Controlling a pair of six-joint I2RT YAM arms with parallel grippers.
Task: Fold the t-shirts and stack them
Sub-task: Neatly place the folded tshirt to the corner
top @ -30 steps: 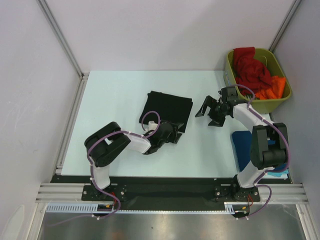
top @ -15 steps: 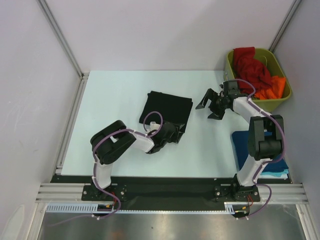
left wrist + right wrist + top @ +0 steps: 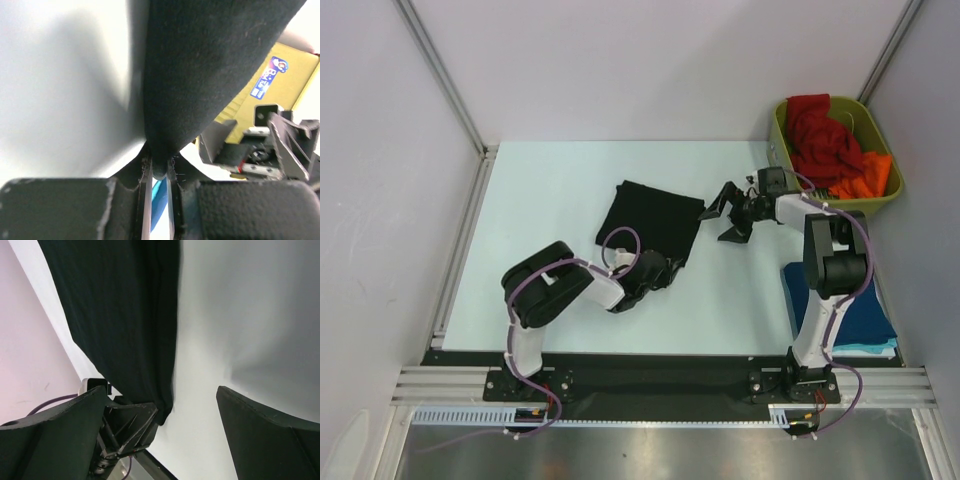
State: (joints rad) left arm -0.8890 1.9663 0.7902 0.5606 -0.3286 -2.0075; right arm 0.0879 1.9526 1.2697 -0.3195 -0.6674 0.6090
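A black t-shirt (image 3: 650, 215) lies folded at the table's middle. My left gripper (image 3: 672, 267) is shut on its near right corner; in the left wrist view the black cloth (image 3: 210, 65) is pinched between my fingertips (image 3: 159, 172). My right gripper (image 3: 722, 217) is open and empty, just right of the shirt's right edge. In the right wrist view the shirt (image 3: 120, 315) fills the upper left, my open gripper (image 3: 162, 437) spans its edge, and the left gripper (image 3: 130, 425) holds its corner. Red (image 3: 820, 135) and orange (image 3: 868, 180) shirts lie in the bin.
The olive-green bin (image 3: 880, 205) stands at the back right, also in the left wrist view (image 3: 285, 85). A folded dark blue shirt (image 3: 855, 305) lies on a teal one (image 3: 870, 348) at the near right. Frame rails run along the left and near table edges.
My right gripper has moved left from near the bin to the black shirt's right edge, still open. My left gripper has closed on the corner and shifted slightly.
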